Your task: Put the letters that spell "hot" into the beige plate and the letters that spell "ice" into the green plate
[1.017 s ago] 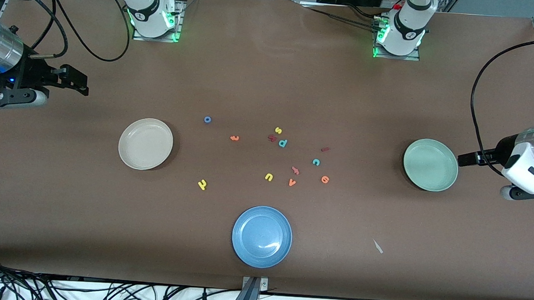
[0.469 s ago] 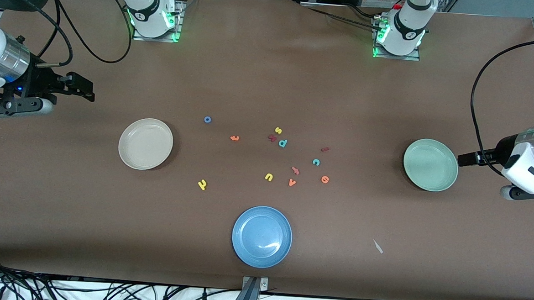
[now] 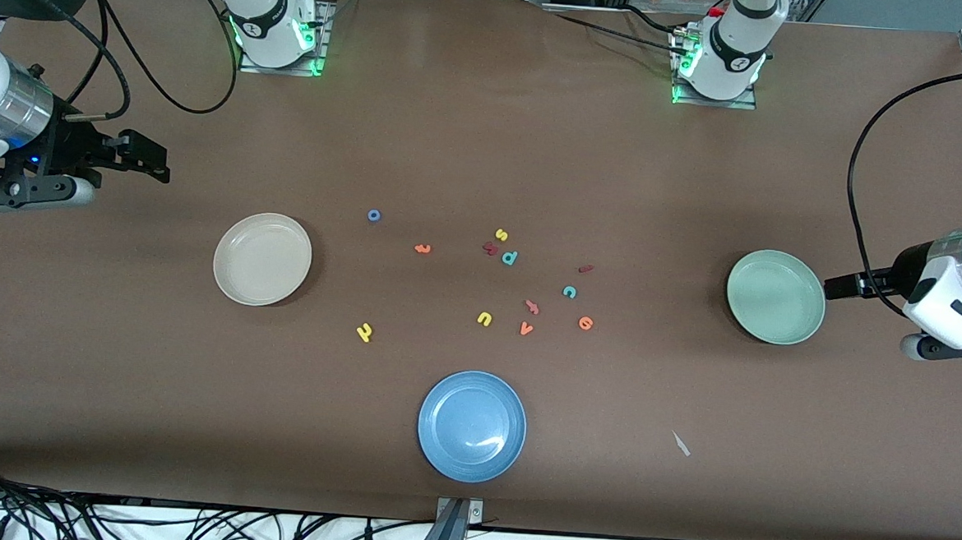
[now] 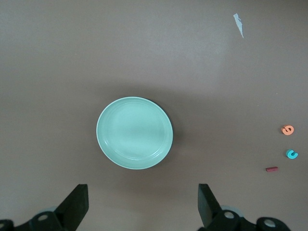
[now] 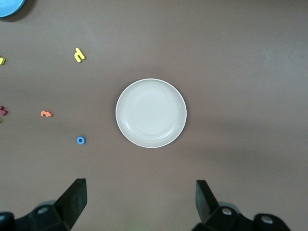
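No letter is picked yet: both plates are bare, left gripper (image 4: 142,204) and right gripper (image 5: 139,202) are held released, blue "o" (image 3: 374,215), at the beige plate's (image 3: 237,290) 2 o'clock, is judged next.

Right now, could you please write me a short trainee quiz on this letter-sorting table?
1. True or false: the beige plate already holds a letter.
2. Which lies nearest the front camera? A) blue "o" B) yellow "h" C) teal "c"
3. Fill in: the left hand and the right hand both have ___ fingers.

Key:
1. False; it is bare, as is the green plate.
2. B.
3. Open; neither holds anything.
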Tool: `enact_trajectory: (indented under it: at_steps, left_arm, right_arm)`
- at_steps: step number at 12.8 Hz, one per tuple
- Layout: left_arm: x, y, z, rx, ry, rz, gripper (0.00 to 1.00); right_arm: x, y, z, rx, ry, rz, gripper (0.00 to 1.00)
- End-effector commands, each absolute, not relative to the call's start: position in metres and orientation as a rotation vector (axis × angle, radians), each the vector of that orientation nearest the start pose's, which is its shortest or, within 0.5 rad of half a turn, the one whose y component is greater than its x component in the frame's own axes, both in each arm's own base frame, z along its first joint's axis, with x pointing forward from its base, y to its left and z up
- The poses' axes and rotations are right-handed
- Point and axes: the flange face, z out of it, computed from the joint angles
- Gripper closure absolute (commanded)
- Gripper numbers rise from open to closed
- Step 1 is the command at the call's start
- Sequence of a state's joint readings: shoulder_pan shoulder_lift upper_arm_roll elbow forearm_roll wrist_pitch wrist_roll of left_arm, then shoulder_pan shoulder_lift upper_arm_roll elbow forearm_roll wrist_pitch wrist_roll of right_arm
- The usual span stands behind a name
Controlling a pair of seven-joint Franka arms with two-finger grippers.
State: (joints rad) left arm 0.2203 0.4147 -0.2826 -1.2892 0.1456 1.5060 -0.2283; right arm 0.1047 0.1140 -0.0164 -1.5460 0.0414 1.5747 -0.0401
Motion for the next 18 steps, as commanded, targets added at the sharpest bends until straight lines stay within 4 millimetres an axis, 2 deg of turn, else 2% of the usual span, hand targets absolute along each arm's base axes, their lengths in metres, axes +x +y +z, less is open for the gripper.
enact_trajectory:
  at_steps: [1, 6, 16, 18]
  left_arm:
    - [0.655, 0.007, 0.507, -3.043, -0.271, 0.274, 0.0]
    - [0.655, 0.007, 0.507, -3.043, -0.271, 0.274, 0.0]
    - [0.655, 0.008, 0.507, -3.043, -0.273, 0.274, 0.0]
    - [0.655, 0.008, 0.507, -3.043, -0.273, 0.274, 0.0]
  right_arm:
    - [0.584, 0.053, 0.581, -3.102, -0.172, 0.097, 0.0]
    - [0.585, 0.046, 0.582, -3.144, -0.169, 0.077, 0.0]
    - [0.586, 0.046, 0.577, -3.148, -0.172, 0.089, 0.0]
    - [0.586, 0.052, 0.572, -3.19, -0.211, 0.107, 0.0]
